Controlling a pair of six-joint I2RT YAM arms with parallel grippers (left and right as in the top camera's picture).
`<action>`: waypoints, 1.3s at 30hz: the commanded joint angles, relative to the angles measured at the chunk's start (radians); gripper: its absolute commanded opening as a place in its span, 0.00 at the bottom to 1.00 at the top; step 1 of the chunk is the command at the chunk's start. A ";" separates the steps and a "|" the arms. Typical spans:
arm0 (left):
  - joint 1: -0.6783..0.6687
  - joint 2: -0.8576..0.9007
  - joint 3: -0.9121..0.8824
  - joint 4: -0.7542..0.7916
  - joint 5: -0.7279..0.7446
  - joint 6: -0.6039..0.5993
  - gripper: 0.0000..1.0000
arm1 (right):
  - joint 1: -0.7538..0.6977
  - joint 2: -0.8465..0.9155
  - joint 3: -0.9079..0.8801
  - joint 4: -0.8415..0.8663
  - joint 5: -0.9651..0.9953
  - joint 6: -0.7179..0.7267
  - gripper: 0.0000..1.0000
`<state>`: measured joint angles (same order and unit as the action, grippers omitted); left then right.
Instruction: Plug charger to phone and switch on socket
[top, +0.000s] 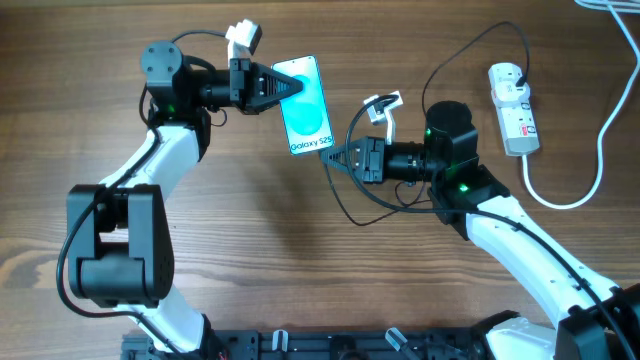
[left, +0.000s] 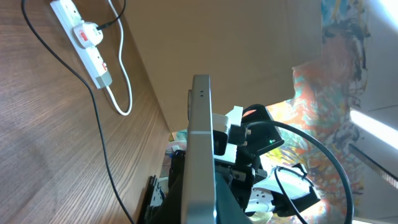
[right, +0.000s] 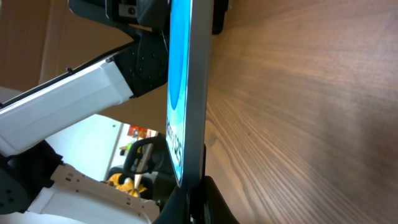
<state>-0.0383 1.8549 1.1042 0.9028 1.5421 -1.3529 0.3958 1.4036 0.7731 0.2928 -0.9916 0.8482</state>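
Note:
The phone (top: 307, 100) with its cyan screen is held off the table at its top end by my left gripper (top: 285, 85), which is shut on it. It shows edge-on in the left wrist view (left: 200, 143) and the right wrist view (right: 194, 93). My right gripper (top: 333, 157) is at the phone's bottom end, its jaws (right: 198, 202) shut on the connector tip of the charger, right against that end. The black charger cable (top: 470, 45) runs to a white plug adapter (top: 508, 78) in the white socket (top: 518, 125), which also shows in the left wrist view (left: 96, 62).
The socket's thick white cord (top: 600, 150) loops off the right side. Slack charger cable (top: 345, 205) lies on the wooden table below my right gripper. The left arm (right: 74, 106) fills the left of the right wrist view.

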 joint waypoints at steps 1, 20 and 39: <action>0.000 -0.013 0.008 0.016 -0.051 0.010 0.04 | -0.001 -0.001 0.012 -0.010 -0.078 0.020 0.04; 0.000 -0.013 0.008 0.040 -0.062 0.009 0.04 | -0.002 -0.001 0.012 -0.010 -0.084 0.031 0.04; -0.001 -0.013 0.008 0.041 -0.032 0.010 0.04 | -0.003 0.000 0.012 0.002 -0.042 0.046 0.04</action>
<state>-0.0380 1.8549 1.1042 0.9360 1.4937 -1.3521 0.3958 1.4033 0.7731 0.2855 -1.0348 0.8864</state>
